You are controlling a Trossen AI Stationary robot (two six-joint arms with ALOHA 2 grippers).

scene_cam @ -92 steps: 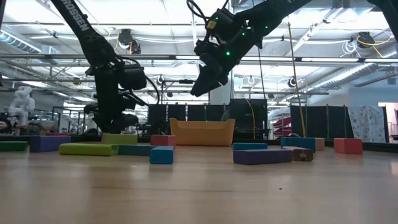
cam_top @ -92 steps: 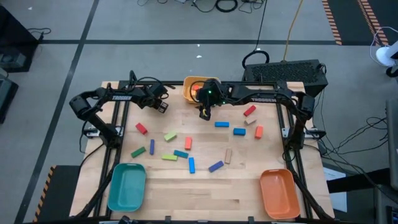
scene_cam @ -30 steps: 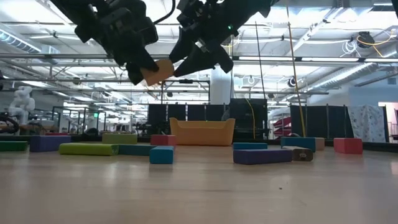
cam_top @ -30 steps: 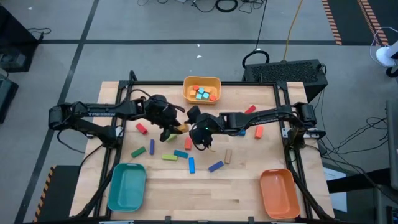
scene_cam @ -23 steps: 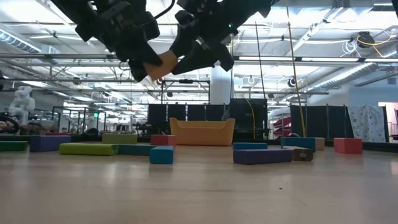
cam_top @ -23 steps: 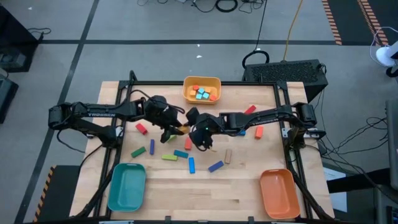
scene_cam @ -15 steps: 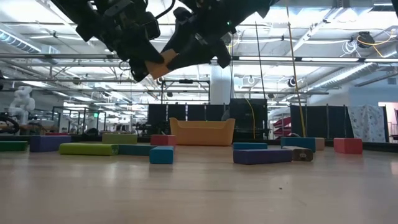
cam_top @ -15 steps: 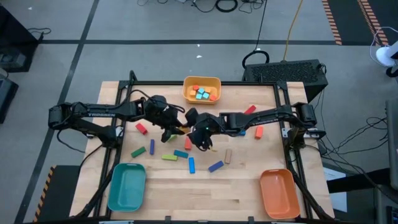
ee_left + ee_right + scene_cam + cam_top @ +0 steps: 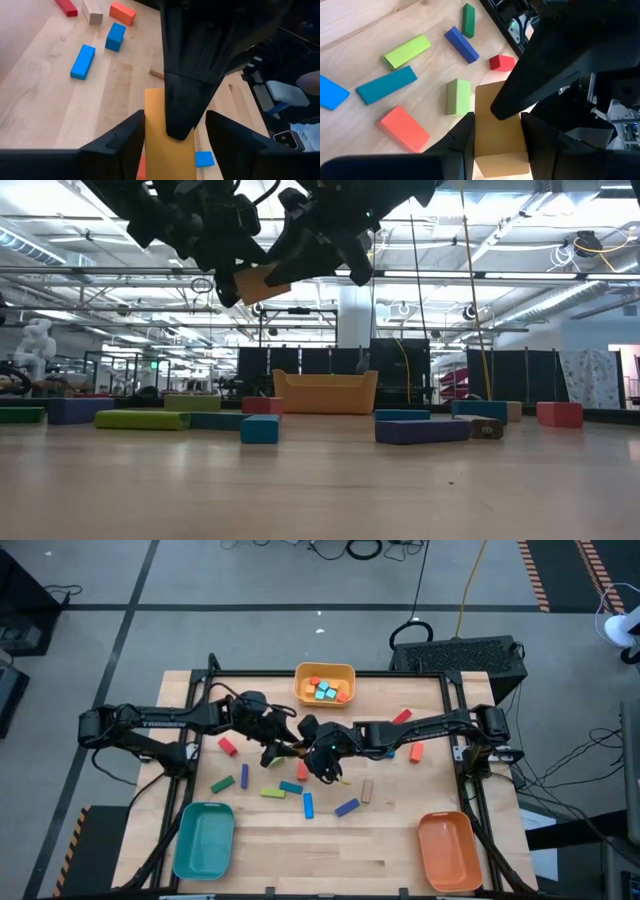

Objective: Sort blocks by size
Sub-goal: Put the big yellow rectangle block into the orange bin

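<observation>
An orange-yellow block (image 9: 262, 283) hangs in mid-air above the table's middle, between my two grippers. My right gripper (image 9: 497, 120) reaches in from the table's right and is shut on it. My left gripper (image 9: 175, 120) comes from the left and stands open around the block's other end (image 9: 165, 150). There is a gap between the block and one of its fingers (image 9: 230, 140). From above the two grippers meet at the block (image 9: 295, 749). Other blocks (image 9: 306, 805) lie flat on the table. My right gripper pinches the block's two long sides (image 9: 484, 131) between its two fingers, at the end nearer to it. The fingers slant down from the table's right and lie along the block. The block is lifted clear of the table. Whether one finger (image 9: 127, 142) of my left gripper still touches the block, I cannot tell.
A yellow tray (image 9: 325, 673) with small cubes stands at the far edge. A teal tray (image 9: 203, 840) is at the near left and an orange tray (image 9: 448, 850) at the near right. Loose blocks (image 9: 408, 745) lie scattered across the table's middle.
My right gripper's fingers have closed in on the block that my left gripper held up in mid-air. The block has risen and stays clear of the table.
</observation>
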